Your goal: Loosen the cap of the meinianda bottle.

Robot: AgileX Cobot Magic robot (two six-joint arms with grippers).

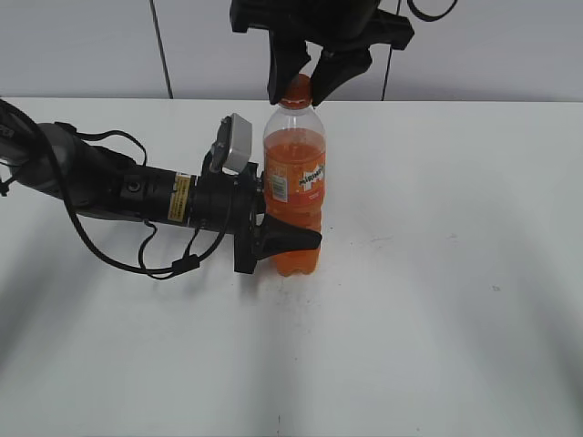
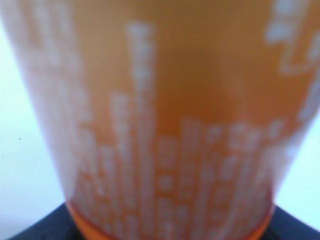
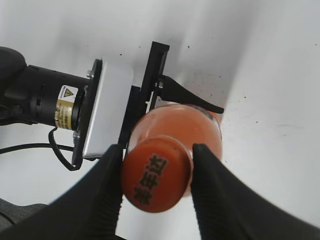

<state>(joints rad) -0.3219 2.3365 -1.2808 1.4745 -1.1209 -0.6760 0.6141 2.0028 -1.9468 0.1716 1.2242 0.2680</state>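
Bottle (image 1: pixel 294 191) upright on the table (image 1: pixel 437 300), a little left of centre and toward the far half. Cap (image 1: pixel 296 88) on top of the bottle, at 12 o'clock from the label. Left gripper (image 1: pixel 278 238) lying low along the table, reaching in from 9 o'clock, one finger (image 1: pixel 291 238) across the bottle's near side at the lower body, wrist camera (image 1: pixel 235 144) just at 10 o'clock of the body. Right gripper (image 1: pixel 303 80) hanging down from 12 o'clock, fingers at 9 and 3 o'clock of the cap. From the right wrist: cap (image 3: pixel 156 174) between both fingers (image 3: pixel 102 192), bottle (image 3: pixel 175 125) below, left gripper's finger (image 3: pixel 190 95) at 12 o'clock of it. From the left wrist: bottle (image 2: pixel 165 120) filling nearly everything, table (image 2: pixel 20 150) at either side.
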